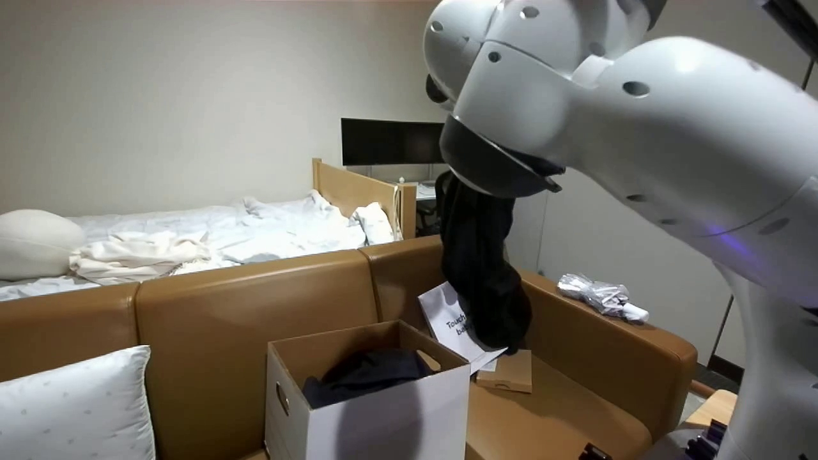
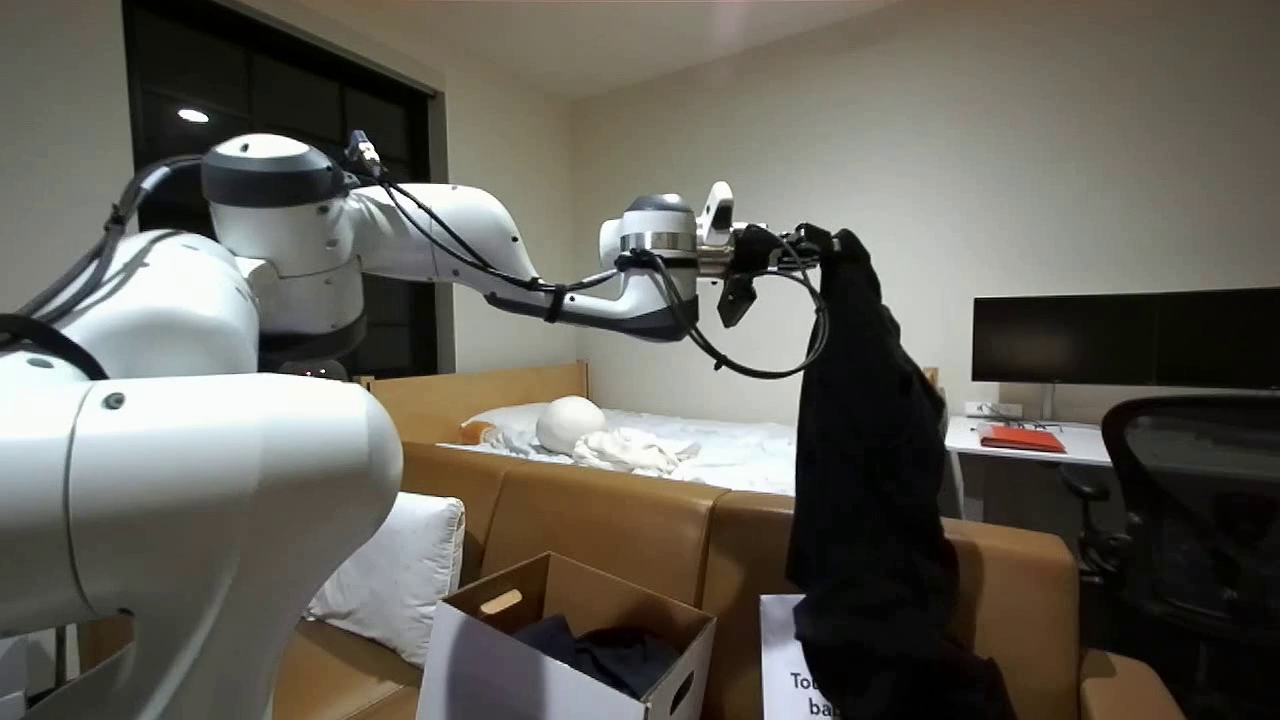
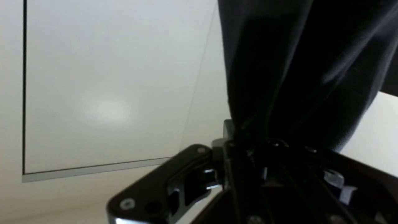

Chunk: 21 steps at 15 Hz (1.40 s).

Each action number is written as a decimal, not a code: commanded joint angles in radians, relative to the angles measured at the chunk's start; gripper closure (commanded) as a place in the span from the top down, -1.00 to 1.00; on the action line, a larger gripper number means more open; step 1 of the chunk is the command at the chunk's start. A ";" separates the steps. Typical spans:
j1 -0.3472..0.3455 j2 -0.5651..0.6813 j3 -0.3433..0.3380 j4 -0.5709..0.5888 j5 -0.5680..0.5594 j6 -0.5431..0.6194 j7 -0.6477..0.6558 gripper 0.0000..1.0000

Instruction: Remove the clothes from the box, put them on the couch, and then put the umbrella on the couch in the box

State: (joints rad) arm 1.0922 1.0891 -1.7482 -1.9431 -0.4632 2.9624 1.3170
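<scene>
Brown couch [image 1: 255, 306], pillow [image 1: 83, 409], box [image 1: 399, 418]; printed card [image 1: 441, 313] partly behind black garment [image 2: 865, 460], apparently tight in jaws of gripper [image 2: 828, 243].

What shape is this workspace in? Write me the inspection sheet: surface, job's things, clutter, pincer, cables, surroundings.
Surface: brown couch, its seat partly hidden by the box.
Job's things: box holds dark clothing; black garment hangs outside it; what may be the umbrella, silvery, lies on the armrest.
Clutter: white printed panel, small carton, white pillow.
Pincer: shut on the black garment's upper end.
Cables: black, strapped along the arm, looping beneath the pincer.
Surroundings: bed behind the couch; desk, monitors and office chair beyond.
</scene>
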 commanded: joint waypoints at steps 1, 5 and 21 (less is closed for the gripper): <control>0.183 -0.128 -0.049 -0.267 -0.061 0.198 -0.034 -0.95; 0.271 0.103 -0.160 -0.542 0.083 0.209 -0.147 -0.95; 0.153 -0.114 0.227 -0.603 0.509 -0.052 -0.887 0.33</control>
State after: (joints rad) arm 1.3139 1.0208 -1.5416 -2.6597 -0.0154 2.9945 0.5485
